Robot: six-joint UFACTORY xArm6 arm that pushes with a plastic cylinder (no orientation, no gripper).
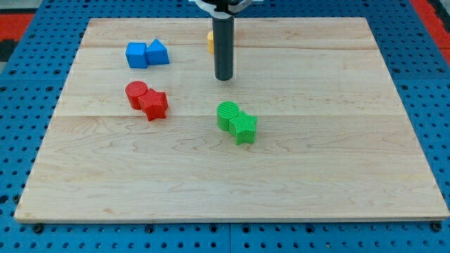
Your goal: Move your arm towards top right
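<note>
My dark rod comes down from the view's top centre, and my tip (223, 78) rests on the wooden board (337, 161) in its upper middle. A yellow block (210, 41) is mostly hidden behind the rod, just left of it near the top edge. A blue cube (136, 55) and a blue wedge-shaped block (157, 52) touch each other at the upper left. A red cylinder (136, 93) and a red star block (153, 105) touch at the left. A green cylinder (227, 114) and a green star block (244, 127) touch below my tip.
The board lies on a blue pegboard surface (429, 84) that surrounds it. A red area (21, 24) shows at the view's top left corner and another at the top right.
</note>
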